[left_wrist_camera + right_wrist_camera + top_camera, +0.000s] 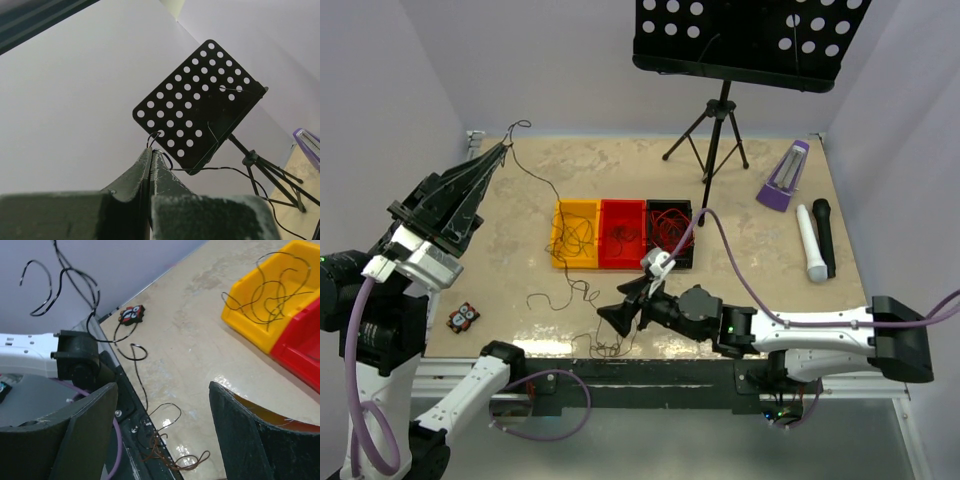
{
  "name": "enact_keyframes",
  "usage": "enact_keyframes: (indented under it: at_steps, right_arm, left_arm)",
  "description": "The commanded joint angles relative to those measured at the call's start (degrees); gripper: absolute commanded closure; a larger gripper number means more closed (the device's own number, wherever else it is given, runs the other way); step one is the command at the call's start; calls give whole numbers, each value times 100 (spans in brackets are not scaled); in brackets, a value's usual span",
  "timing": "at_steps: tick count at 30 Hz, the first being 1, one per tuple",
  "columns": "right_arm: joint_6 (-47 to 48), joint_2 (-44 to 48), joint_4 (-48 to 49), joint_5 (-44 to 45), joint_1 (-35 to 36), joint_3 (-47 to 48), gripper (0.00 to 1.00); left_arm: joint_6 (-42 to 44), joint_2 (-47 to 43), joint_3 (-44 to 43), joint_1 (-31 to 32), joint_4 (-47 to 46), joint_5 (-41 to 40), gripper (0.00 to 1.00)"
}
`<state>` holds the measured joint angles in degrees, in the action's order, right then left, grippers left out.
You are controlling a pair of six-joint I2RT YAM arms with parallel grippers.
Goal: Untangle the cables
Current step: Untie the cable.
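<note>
One dark cable [535, 175] is pinched at its curled end by the left gripper [503, 150], which is raised near the table's far left corner. From there the strand slopes down towards the yellow bin [559, 238], where more dark curls [576, 236] lie heaped and spill over the rim. The left wrist view shows the fingers [160, 172] pressed together, with the cable's loop poking out at their tips. The red bin [622, 205] next along holds a few dark strands, and the black bin [670, 204] holds red cables [668, 226]. A second dark cable [563, 297] lies loose on the table [520, 250] in front of the bins, and a brown tangle [610, 348] sits at the near edge. The right gripper [163, 385] hovers low by that edge with its jaws spread wide and nothing held between them. A small red-and-black trinket [463, 318] lies at the near left. At the far side stands a music stand [740, 35], with a purple metronome [783, 175] to its right, then a white microphone [810, 243] and a black microphone [823, 235] lying side by side
</note>
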<state>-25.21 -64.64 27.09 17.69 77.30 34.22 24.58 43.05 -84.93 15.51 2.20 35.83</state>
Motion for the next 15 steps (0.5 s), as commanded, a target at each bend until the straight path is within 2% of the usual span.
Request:
enact_keyframes:
  at_steps: [1, 6, 9, 12, 15]
  right_arm:
    - [359, -373, 929, -986, -39, 305, 23]
    - [403, -602, 1149, -1312, -39, 305, 25]
    - [412, -926, 1140, -1260, -48, 489, 32]
    - [368, -1339, 1193, -1233, -92, 691, 49]
    - [228, -1595, 1184, -962, -118, 771, 82]
  left_arm:
    - [-24, -60, -182, -21, 53, 64, 100]
    - [91, -95, -165, -21, 97, 64, 100]
    - [12, -95, -156, -21, 18, 73, 100]
    - [-49, -86, -208, -21, -35, 73, 100]
    - [-50, -42, -358, -21, 9, 12, 100]
